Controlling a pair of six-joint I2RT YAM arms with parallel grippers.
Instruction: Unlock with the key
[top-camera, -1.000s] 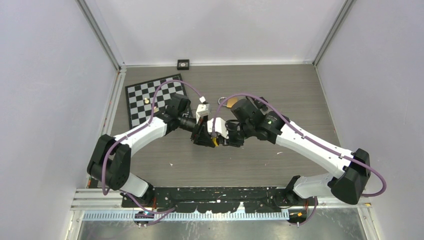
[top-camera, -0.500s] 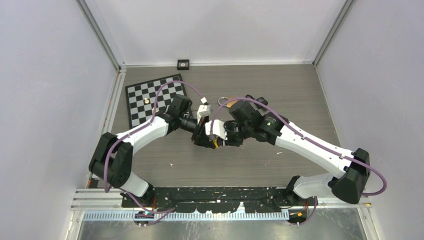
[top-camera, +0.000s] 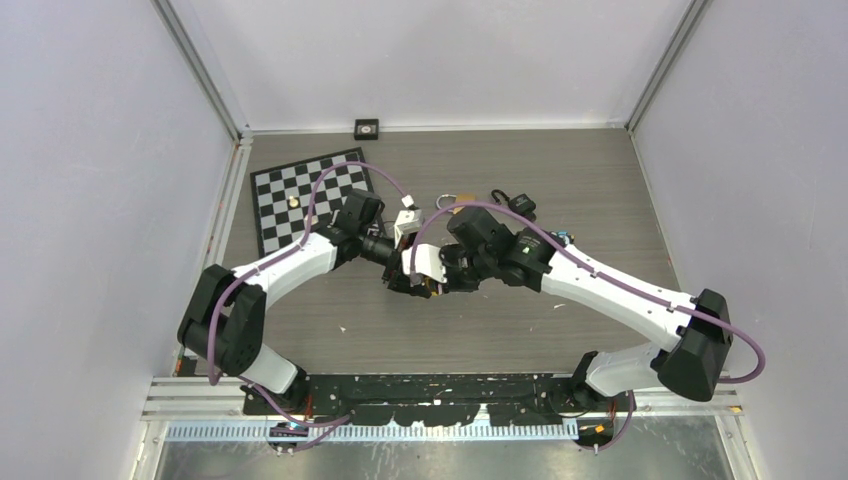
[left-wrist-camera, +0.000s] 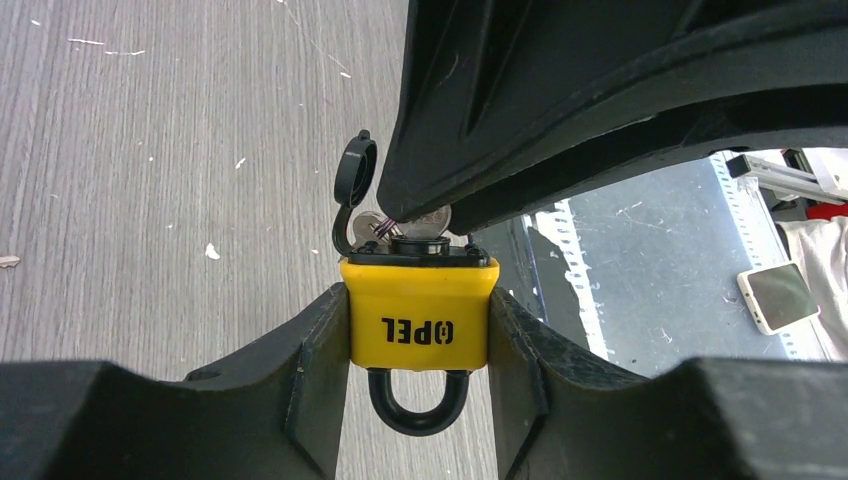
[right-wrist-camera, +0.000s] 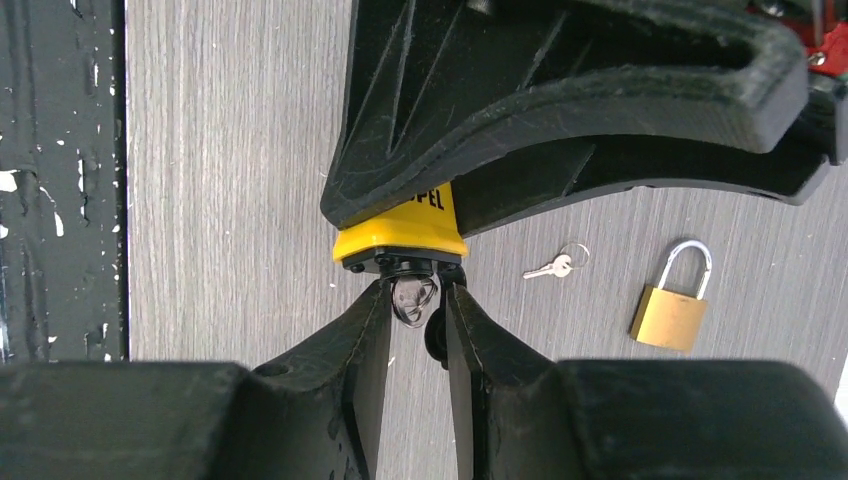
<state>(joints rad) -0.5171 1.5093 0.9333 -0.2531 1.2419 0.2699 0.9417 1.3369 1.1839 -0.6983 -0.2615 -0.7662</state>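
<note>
The left end effector (left-wrist-camera: 418, 308) is clamped on the yellow padlock (left-wrist-camera: 418, 324); the right end effector (right-wrist-camera: 415, 305) is closing on the key (right-wrist-camera: 411, 292) inserted in it.

The top view looks straight down from behind; each wrist camera peers close between its own jaws, both at the yellow padlock (left-wrist-camera: 418, 325).

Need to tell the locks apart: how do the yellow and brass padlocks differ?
The yellow padlock has a black shackle, the brass padlock a silver one. The left gripper clamps the yellow padlock; the brass padlock lies on the table. A key sits in the yellow padlock, between the right gripper's open fingers; the brass padlock has none. Both shackles look closed.
</note>
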